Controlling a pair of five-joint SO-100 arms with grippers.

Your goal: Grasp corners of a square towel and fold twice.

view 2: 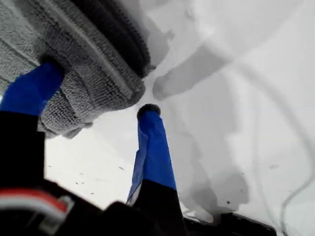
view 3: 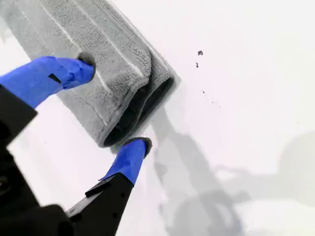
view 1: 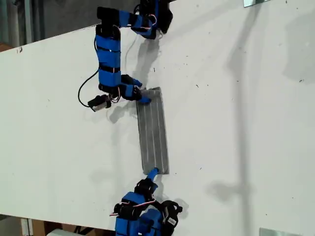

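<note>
The towel [view 1: 153,132] lies on the white table [view 1: 246,123] folded into a narrow grey striped strip. My first gripper [view 1: 142,98] is at the strip's far end and stands open: one fingertip [view 2: 49,69] rests on the towel [view 2: 93,49], and the other [view 2: 147,110] touches the table just off a rounded corner [view 2: 130,93]. My second gripper [view 1: 152,172] is open at the near end. One of its fingertips [view 3: 86,61] lies on the towel [view 3: 108,39], while the other [view 3: 140,143] sits on the table by the layered end [view 3: 142,105].
A black cable loop [view 1: 81,93] hangs beside the first arm toward the exterior view's left. Metal pieces sit at the exterior view's top right [view 1: 256,2] and bottom right [view 1: 275,231]. The table's edge [view 1: 49,40] slants across the upper left of that view.
</note>
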